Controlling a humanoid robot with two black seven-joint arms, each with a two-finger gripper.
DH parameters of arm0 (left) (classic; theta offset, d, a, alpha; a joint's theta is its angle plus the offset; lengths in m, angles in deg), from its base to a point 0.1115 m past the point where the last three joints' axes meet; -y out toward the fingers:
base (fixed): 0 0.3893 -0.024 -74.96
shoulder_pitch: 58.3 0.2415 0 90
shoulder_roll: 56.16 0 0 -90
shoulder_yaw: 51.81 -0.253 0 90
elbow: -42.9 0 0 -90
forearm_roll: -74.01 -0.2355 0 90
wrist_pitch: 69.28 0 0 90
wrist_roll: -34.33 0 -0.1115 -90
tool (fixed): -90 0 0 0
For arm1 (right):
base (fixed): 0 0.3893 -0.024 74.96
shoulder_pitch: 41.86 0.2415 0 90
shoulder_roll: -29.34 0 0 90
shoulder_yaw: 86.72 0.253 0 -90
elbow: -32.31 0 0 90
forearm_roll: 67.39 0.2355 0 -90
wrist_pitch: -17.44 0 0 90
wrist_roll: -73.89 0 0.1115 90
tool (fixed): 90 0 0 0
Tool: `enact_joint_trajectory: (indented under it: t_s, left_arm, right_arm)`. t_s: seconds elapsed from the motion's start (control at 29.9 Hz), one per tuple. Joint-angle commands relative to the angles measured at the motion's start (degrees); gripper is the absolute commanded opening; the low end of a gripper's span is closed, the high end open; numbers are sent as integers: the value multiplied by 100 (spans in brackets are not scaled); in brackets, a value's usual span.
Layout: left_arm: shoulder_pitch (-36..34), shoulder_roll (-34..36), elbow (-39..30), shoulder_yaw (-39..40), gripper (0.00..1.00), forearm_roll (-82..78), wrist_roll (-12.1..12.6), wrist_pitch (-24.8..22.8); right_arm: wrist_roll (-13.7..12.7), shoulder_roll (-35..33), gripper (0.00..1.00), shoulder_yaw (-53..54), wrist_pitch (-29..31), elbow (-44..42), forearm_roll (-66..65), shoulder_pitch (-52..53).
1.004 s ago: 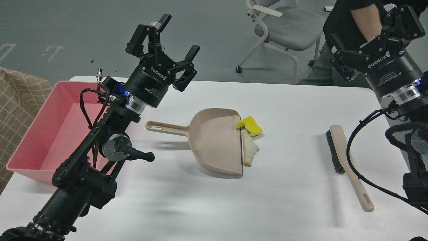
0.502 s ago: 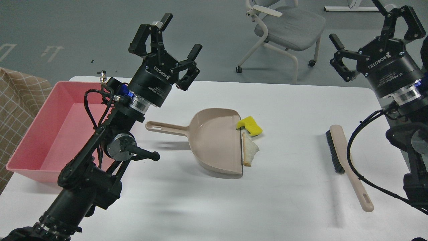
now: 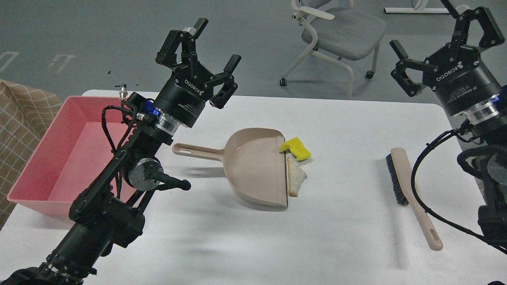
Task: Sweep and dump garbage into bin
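Observation:
The garbage lies at the mouth of a beige dustpan (image 3: 253, 168) in the middle of the white table (image 3: 336, 237): a yellow sponge chunk (image 3: 296, 148) and a torn white bread slice (image 3: 296, 178) just right of the pan's lip. The pink bin (image 3: 47, 158) stands at the table's left edge. A beige hand brush (image 3: 412, 194) with dark bristles lies at the right. My left gripper (image 3: 216, 43) is open and empty, raised above the table left of the dustpan. My right gripper (image 3: 439, 29) is open and empty, raised at the far right above the brush.
A grey office chair (image 3: 336, 31) stands on the floor behind the table. A checked beige cloth (image 3: 20, 118) lies left of the bin. The dustpan's long handle (image 3: 196, 150) points left toward my left arm.
My left gripper has shifted slightly right. A person in dark clothes behind my right gripper has left the view. My right gripper has barely moved.

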Motion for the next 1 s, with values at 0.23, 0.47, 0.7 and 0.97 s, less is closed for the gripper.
enact_joint_trajectory:
  t_s: [0.23, 0.47, 0.7, 0.97]
  left_arm:
    - [-34, -37, -141, -8, 98, -21, 8, 207]
    - [-25, 7, -141, -17, 98, -21, -10, 207]
    - [-25, 16, -167, -9, 98, -144, -89, 216]
    - [71, 42, -764, -350, 98, -1434, -309, 1251]
  right_arm:
    - [35, 7, 100, -1, 0, 6, 0, -22]
    - [35, 15, 100, -1, 0, 15, 0, -22]
    - [35, 24, 100, -1, 0, 15, 0, -40]
    - [53, 33, 100, -1, 0, 6, 0, -40]
